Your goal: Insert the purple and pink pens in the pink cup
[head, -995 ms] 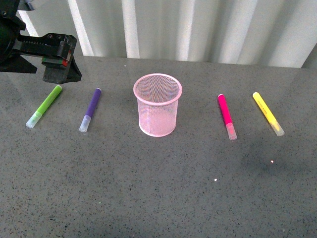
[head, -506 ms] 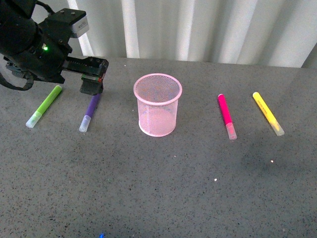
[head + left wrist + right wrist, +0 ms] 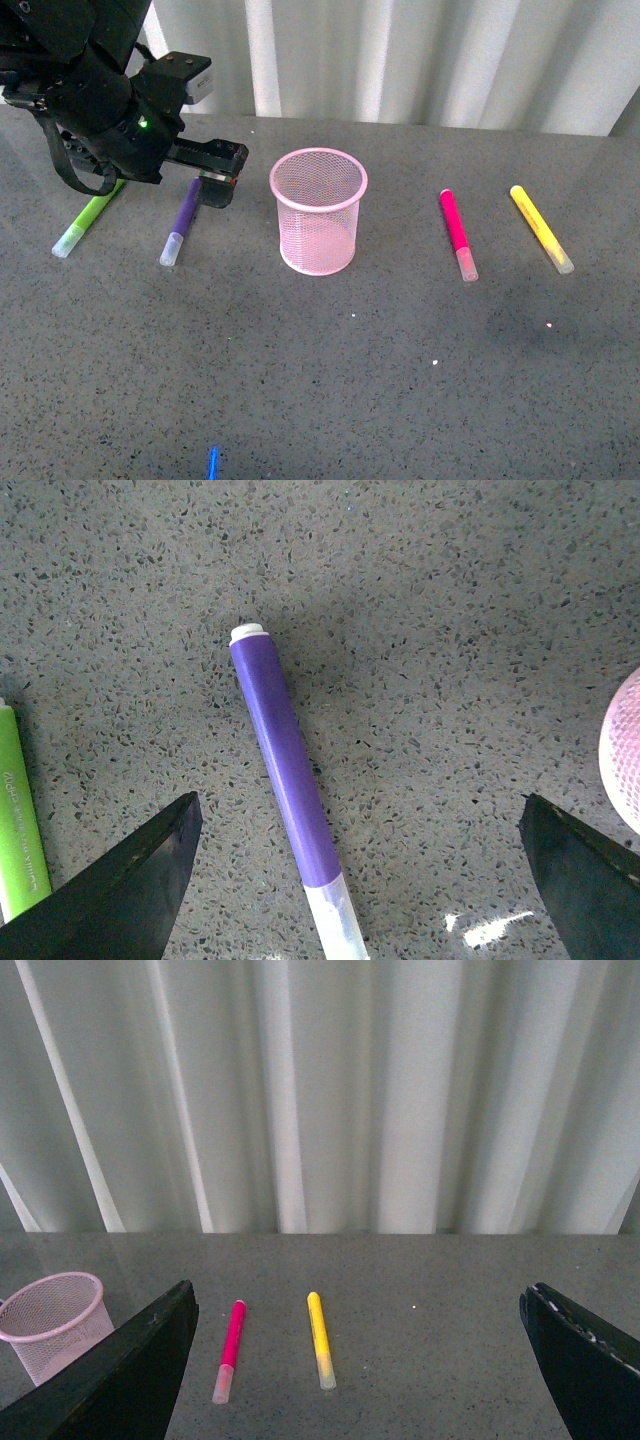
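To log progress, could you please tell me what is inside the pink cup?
Nothing shows inside the pink cup; its see-through mesh hides little. The purple pen and pink pen lie on the table either side of it.

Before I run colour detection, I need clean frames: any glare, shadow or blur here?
Front view: sharp, even light, faint sheen on the far table. Left wrist view: purple pen crisp, one small glint near its cap. Right wrist view: pink pen small but clear.

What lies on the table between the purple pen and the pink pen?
In the front view, the pink cup stands upright between the purple pen and the pink pen, touching neither.
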